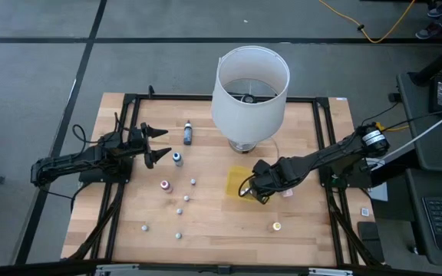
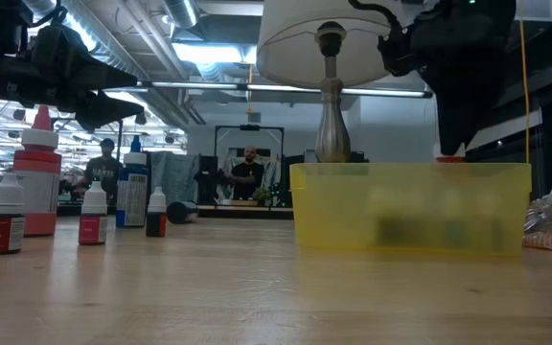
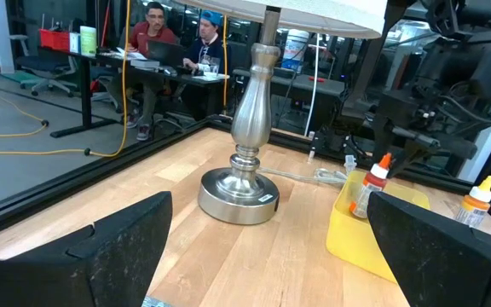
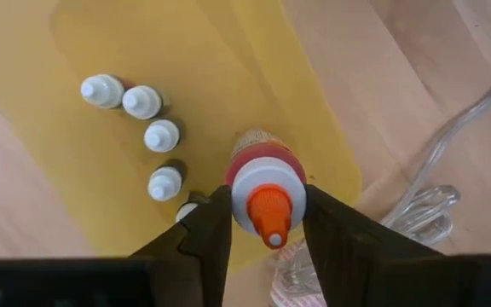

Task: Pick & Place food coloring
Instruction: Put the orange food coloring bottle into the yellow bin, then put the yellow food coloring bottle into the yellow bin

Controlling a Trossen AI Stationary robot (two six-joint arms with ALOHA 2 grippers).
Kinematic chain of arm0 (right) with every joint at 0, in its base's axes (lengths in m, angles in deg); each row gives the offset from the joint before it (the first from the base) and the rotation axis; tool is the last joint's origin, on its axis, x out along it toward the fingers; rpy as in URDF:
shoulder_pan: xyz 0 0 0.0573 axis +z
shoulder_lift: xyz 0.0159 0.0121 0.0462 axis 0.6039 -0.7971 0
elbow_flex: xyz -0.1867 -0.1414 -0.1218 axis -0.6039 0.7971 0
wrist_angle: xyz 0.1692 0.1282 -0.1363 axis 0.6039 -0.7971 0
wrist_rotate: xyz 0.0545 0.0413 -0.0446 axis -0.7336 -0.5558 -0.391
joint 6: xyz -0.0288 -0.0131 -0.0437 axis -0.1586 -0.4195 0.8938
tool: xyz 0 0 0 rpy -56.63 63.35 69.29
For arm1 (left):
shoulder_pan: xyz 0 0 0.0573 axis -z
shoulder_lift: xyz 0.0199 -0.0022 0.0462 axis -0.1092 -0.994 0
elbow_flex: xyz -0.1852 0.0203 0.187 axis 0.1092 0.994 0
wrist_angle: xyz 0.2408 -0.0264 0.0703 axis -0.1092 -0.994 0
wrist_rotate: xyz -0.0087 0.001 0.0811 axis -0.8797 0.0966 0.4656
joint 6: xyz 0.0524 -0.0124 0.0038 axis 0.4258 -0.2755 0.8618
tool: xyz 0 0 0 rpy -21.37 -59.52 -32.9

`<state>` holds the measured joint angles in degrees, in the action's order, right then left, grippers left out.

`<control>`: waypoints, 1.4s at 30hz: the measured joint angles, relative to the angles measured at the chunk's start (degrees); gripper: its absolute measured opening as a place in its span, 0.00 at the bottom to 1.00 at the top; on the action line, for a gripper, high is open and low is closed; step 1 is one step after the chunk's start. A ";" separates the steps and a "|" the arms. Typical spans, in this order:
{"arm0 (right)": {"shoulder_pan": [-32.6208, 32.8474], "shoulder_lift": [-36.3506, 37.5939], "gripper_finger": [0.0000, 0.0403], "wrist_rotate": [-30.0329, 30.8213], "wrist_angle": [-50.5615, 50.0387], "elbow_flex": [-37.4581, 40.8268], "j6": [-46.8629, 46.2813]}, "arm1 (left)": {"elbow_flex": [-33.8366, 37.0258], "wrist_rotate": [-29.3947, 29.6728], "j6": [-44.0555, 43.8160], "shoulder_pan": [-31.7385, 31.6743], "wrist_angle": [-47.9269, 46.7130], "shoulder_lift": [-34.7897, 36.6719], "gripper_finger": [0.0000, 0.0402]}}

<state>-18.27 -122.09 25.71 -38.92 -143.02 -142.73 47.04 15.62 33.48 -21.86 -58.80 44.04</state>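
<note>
1. Overhead, a wooden table (image 1: 298,222) carries everything, with a white-shaded lamp (image 1: 252,84) on a silver base standing at its far middle.
2. Both dark arms reach in from the sides. The left gripper (image 1: 153,144) hovers above the table's left part with its fingers spread wide and nothing between them — its own wrist view shows the two dark fingers (image 3: 118,247) far apart, framing the lamp base.
3. Right of centre lies a flat yellow tray (image 1: 235,181), just near of the lamp base. The right gripper (image 4: 267,223) is over its right edge.
4. That gripper's fingers are closed against the sides of an orange-capped bottle (image 4: 264,186) of food coloring, which has a white collar and reddish body and is held over the tray.
5. Inside the tray, five small white-capped bottles (image 4: 162,135) stand in a curved row just beside the held one.
6. A crumpled clear wrapper (image 4: 420,205) lies on the wood just off the tray's edge.
7. More food coloring is scattered on the table's left half: a dark blue bottle (image 1: 188,133) at the far side, a blue-topped one (image 1: 177,159) near the left gripper, a pink-red one (image 1: 166,185) nearer, and several tiny whitish bottles (image 1: 179,209) toward the near edge.
8. A yellow-topped bottle (image 1: 277,226) stands alone — near and right of the tray.
</note>
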 joint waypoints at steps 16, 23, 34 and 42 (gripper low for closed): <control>-0.34 1.89 0.57 2.78 -2.02 -1.57 -1.61 | -0.02 0.00 0.01 0.00 0.00 0.00 0.97; 2.05 4.69 0.58 4.81 -5.83 -4.73 -2.90 | -0.02 0.00 0.02 0.02 0.00 0.00 0.97; 11.86 8.33 0.58 3.23 -7.10 -8.76 5.69 | 0.00 0.01 0.00 0.02 0.00 0.00 0.97; 17.57 8.31 0.58 0.54 -9.09 -11.69 23.43 | 0.00 0.01 0.00 0.00 0.00 0.00 0.97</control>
<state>-0.70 -113.78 26.25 -48.02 -154.71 -119.30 47.04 15.63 33.48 -21.86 -58.80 44.04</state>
